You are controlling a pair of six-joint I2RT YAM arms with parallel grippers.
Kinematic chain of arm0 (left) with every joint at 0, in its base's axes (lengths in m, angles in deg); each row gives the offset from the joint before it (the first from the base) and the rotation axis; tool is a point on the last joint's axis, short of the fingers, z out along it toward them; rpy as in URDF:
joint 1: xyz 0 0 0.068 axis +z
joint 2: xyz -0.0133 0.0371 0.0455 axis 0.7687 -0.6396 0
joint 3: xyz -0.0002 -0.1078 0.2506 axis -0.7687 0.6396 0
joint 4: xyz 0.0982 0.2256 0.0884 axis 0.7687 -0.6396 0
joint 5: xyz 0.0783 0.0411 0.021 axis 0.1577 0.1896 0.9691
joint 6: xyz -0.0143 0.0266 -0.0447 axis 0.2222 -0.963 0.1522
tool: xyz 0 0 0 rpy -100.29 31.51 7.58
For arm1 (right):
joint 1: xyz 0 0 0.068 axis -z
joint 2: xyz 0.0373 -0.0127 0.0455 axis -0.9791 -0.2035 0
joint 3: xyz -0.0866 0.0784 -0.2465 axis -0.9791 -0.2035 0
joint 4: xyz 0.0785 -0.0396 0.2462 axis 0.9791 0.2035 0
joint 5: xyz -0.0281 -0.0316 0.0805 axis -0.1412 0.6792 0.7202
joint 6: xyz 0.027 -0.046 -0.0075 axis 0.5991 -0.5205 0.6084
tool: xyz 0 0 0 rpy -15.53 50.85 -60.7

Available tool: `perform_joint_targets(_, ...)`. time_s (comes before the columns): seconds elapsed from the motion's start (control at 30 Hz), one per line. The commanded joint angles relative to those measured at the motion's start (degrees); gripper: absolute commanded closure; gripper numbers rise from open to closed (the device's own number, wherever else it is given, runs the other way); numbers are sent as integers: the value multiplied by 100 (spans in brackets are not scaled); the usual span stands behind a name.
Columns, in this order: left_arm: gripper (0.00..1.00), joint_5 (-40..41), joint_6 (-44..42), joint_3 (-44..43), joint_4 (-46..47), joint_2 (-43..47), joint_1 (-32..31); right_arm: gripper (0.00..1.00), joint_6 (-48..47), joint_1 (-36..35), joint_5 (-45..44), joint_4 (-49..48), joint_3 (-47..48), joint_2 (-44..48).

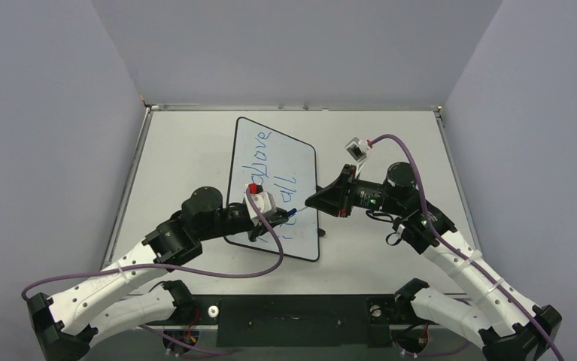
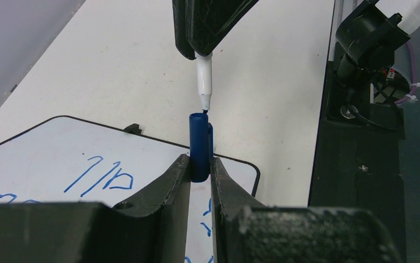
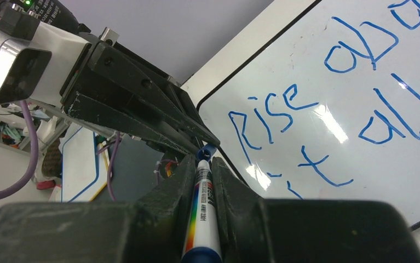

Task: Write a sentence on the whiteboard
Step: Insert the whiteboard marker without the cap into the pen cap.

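On my left side, the left gripper (image 2: pixel 200 164) is clamped on a blue cap (image 2: pixel 199 142), which stands up between its jaws with the open mouth pointing away from the wrist. The whiteboard (image 1: pixel 300 162) lies on the table (image 1: pixel 390 135) directly beneath this gripper. The sentence (image 3: pixel 298 101) is on it in blue: "Rise above" with "it all" below, as far as I can read it from the right wrist view.

Just ahead of the cap, the marker (image 2: pixel 203 82) comes in nib first, its dark tip right at the rim of the cap's mouth. It looks slightly off-centre, and I can't tell if it is touching.

On my right side, the right gripper (image 3: pixel 201 164) is squeezed tight on the marker barrel, nib pointing forward at the left gripper's fingertips. It sits just off the board's right edge.

I judge the writing done, since all four words are there. What's left is capping: line the nib up with the mouth, push the two together, then put the pen down.
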Motion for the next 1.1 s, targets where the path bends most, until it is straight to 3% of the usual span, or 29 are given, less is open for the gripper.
perform_joint_targets(0.0, 100, -134, -57, -34, 324, 73, 22, 100, -105, -63, -19, -205, 237, -33)
perform_joint_targets(1.07, 100, -61, 38, -1, 387, 70, 17, 100, -209, -68, -154, -167, 293, -127)
